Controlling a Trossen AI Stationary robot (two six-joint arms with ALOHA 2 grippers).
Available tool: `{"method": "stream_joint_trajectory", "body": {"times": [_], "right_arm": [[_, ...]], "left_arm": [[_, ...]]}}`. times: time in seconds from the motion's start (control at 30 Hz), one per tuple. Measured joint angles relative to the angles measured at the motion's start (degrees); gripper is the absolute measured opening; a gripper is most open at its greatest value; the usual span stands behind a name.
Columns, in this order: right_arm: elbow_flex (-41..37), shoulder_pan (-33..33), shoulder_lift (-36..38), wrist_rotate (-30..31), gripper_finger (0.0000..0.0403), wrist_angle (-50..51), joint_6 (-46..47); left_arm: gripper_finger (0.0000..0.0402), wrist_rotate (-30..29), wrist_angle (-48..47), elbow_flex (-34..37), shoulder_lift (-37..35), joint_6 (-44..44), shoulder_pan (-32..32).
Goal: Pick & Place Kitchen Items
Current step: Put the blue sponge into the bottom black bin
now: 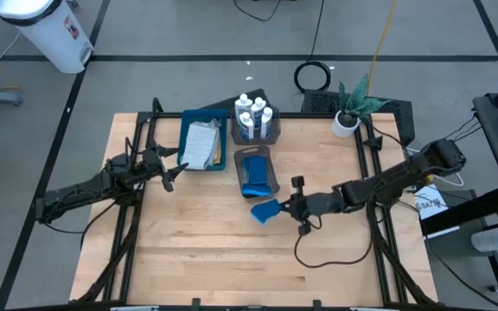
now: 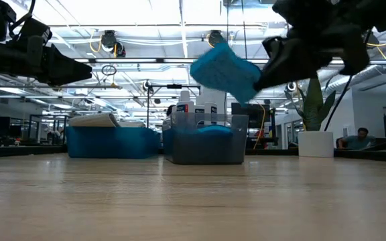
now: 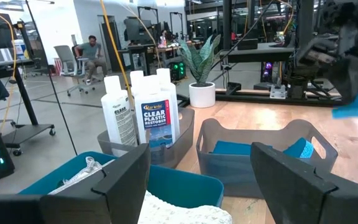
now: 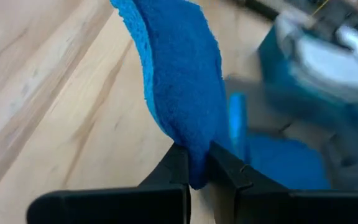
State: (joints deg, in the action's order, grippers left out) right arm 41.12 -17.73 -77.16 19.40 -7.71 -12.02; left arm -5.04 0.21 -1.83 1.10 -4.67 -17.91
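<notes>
Leftmost, the left hand (image 1: 173,175) hovers spread and empty just left of the blue tray (image 1: 186,138), which already carries a folded cloth (image 1: 201,143). Right of the tray, bottles (image 1: 253,113) fill one grey bin (image 1: 273,130) and sponges (image 1: 253,175) another. Further right, the right hand (image 1: 285,209) pinches a blue sponge (image 1: 264,211) above the surface (image 1: 214,250); judging so, it remains to be binned.

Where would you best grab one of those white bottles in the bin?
Probably by the cap end, from straight above. The white bottles stand upright, packed closely in their grey bin, so its walls block their sides; only the tops are free. The left gripper waits open beside the blue tray.
</notes>
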Motion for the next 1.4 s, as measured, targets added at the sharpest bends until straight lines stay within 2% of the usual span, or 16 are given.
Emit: {"method": "stream_joint_trajectory", "body": {"times": [0.2,0.37,0.53,0.77,0.9,1.17,1.4], "right_arm": [[0.04,4.58,0.67,-0.18,0.0013,-5.09,-5.46],[0.04,9.99,0.67,-0.53,0.0013,-5.35,-6.68],[0.04,15.9,0.67,-7.74,0.0013,-5.39,-6.43],[0.02,22.02,-0.31,-13.72,0.0013,-7.98,-5.03],[-0.04,23.46,-2.86,-16.9,0.0013,-11.22,-5.03],[-0.04,24.94,-9.25,-16.48,0.0013,-14.31,-6.98],[-0.04,27.05,-10.78,-16.48,0.0013,-14.14,-7.11]], "left_arm": [[0.0283,0.0,-0.01,-0.01,0.01,-0.01,0.02],[0.0283,0.03,-0.01,-0.02,0.0,0.0,0.02],[0.0283,0.05,-0.04,-0.02,0.0,0.0,0.02],[0.0283,0.03,-0.02,-0.02,0.0,-0.02,0.02],[0.0283,0.03,0.0,-0.02,0.0,0.0,0.02],[0.0283,0.03,-0.02,-0.02,0.0,-0.02,0.02],[0.0283,0.03,-0.02,-0.02,0.0,0.0,0.02]]}}
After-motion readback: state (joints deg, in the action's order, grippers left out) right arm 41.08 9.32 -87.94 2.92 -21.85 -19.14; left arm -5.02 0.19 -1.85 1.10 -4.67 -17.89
